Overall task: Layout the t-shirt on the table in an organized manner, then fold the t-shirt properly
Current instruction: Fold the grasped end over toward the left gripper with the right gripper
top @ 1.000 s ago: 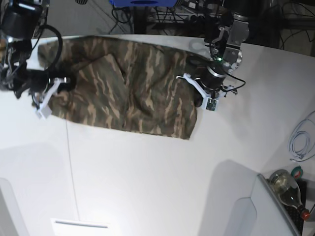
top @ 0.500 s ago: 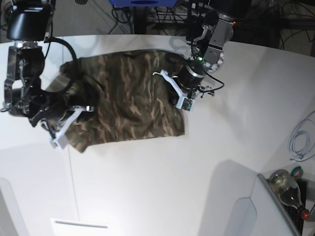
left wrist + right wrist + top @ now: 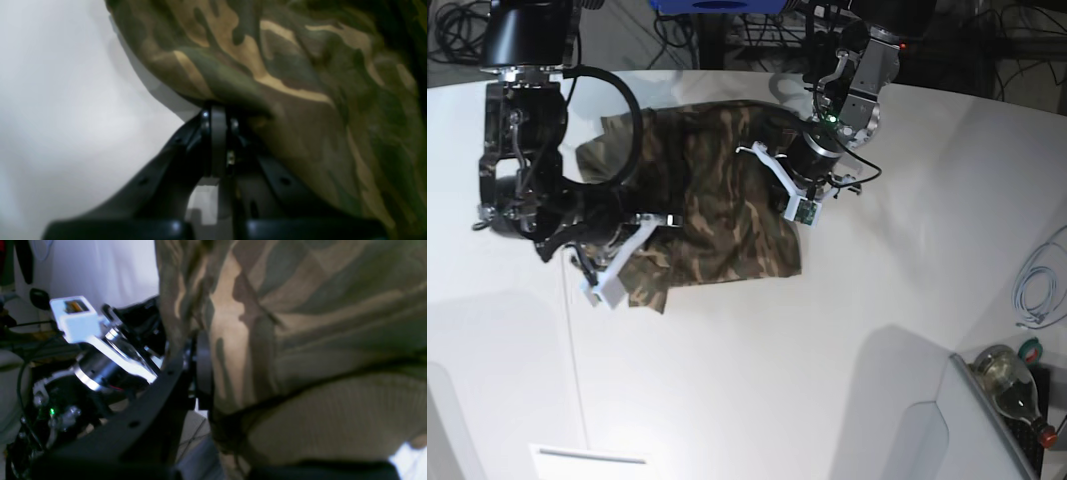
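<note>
- You're mid-fold: the right gripper (image 3: 659, 222) and left gripper (image 3: 779, 192) (both clamped tight) pinch the t-shirt (image 3: 712, 215).
- Next, lay the carried edge flat on the table (image 3: 757, 380).

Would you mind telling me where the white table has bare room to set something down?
The broad front of the white tabletop, below the camouflage cloth t-shirt, is bare. So is the right side, up to the coiled white cable. Around the shirt it is crowded: both hands grip it.
</note>
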### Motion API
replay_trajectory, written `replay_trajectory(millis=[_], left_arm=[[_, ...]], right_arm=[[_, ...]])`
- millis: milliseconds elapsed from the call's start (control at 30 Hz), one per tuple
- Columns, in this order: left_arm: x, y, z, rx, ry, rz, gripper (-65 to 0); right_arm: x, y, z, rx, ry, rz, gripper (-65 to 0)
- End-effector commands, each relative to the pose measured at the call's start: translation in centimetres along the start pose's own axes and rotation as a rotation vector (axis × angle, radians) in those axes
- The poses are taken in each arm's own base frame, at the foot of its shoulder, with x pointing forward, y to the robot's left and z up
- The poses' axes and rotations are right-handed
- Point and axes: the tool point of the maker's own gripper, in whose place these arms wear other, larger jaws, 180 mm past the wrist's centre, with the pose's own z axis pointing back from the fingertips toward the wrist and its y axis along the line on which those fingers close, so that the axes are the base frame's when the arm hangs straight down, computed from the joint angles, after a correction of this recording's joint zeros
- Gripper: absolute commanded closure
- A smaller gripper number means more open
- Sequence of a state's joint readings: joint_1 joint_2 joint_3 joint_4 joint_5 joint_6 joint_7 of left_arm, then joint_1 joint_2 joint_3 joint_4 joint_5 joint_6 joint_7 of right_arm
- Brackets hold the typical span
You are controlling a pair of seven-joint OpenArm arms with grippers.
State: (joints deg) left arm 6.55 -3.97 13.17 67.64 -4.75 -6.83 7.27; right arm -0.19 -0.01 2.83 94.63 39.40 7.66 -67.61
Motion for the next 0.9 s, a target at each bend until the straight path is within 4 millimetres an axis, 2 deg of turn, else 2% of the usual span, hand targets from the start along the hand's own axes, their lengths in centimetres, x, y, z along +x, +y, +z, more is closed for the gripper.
replay_trajectory(millis=[0,167,467,567,700,800,867], left_arm=[[0.8,-0.2,-0.1,-0.006,-0.017,-0.001,0.0],[0.7,-0.1,0.0,-0.003,-0.016,-0.002,0.0],[0.3,0.2,0.2,0.003,-0.008,0.0,0.0],[0.3,0.3,0.2,0.005,-0.009,-0.001,0.0],[0.9,0.2,0.9,0.007,-0.031,-0.009,0.0],[1.5,1.3,2.0,0.021,-0.018,-0.043,0.0],[1.3,3.1,3.0,0.062,0.014,-0.043,0.0]], right_arm=[[0.8,0.7,-0.3,0.023,-0.031,-0.017,-0.3],[-0.4,1.0,-3.3,0.016,-0.003,-0.066,-0.3],[-1.1,0.7,-6.0,0.005,0.004,-0.065,-1.7],[-1.6,0.8,-6.5,0.006,0.02,-0.063,-11.7],[-1.1,1.6,-6.8,0.015,-0.023,-0.034,-27.0],[-1.3,1.5,-7.0,-0.006,-0.023,0.014,-32.0],[-1.4,1.9,-7.0,-0.022,-0.021,0.068,-33.0]])
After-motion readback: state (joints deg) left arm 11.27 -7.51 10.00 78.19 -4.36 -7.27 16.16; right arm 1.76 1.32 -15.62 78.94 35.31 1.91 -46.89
